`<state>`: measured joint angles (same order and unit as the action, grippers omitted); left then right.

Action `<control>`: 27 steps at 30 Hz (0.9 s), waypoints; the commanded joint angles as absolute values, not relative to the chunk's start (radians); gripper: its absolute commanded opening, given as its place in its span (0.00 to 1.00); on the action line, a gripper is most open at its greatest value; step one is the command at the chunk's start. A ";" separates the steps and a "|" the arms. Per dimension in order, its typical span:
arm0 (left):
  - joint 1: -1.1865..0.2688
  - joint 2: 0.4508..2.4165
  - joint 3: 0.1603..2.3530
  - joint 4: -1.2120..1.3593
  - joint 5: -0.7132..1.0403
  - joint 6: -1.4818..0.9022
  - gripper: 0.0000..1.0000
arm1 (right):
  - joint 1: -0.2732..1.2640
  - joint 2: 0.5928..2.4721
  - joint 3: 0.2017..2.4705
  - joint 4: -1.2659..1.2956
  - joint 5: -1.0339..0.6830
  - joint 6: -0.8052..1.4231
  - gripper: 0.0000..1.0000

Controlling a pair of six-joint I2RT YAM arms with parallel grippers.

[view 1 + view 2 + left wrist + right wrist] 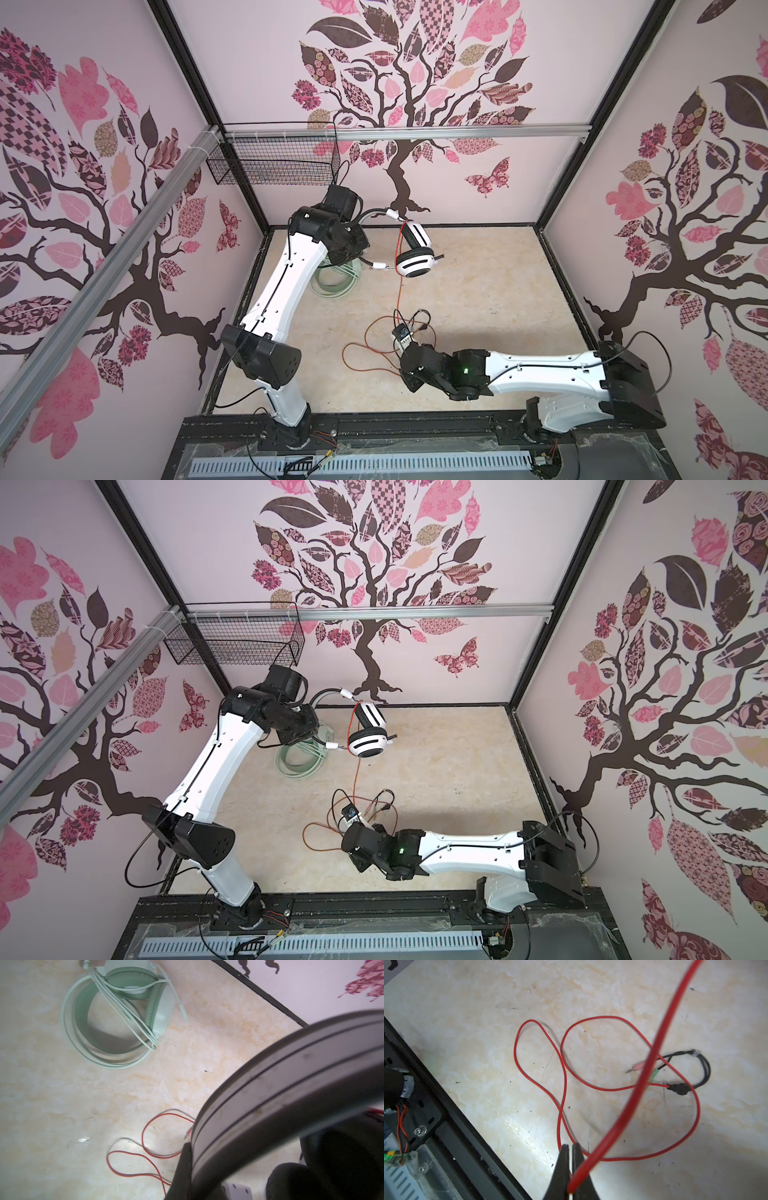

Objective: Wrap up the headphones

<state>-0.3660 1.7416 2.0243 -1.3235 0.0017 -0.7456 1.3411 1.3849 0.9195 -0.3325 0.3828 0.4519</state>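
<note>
Orange-red cord [654,1051] between closed right fingers [562,1167]; striped headphones [413,266] in left fingers [180,1172]

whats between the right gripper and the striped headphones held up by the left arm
The orange-red cord, strung from the right gripper up to the striped headphones, with its loose loops on the tabletop below; both top views show it.

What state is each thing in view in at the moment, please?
White-and-black headphones: lifted off the table, hanging from the left tool.
Orange-red cord: unwrapped, trailing down from the headphones, loose loops on the table.
Mint-green headphones: lying on the table, pale cord wound around them.
Left tool: shut on the white-and-black headphones.
Right tool: shut on the orange-red cord.
</note>
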 commanded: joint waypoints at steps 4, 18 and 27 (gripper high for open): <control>-0.375 1.671 1.838 -1.256 -0.100 -0.756 0.00 | 1.358 1.308 1.118 -0.608 0.524 0.341 0.00; -0.388 1.608 1.655 -1.227 -0.153 -0.781 0.00 | 1.358 1.371 1.498 -0.829 0.585 0.155 0.00; -0.403 1.594 1.647 -1.247 -0.194 -0.766 0.00 | 1.356 1.431 1.651 -0.902 0.716 0.041 0.00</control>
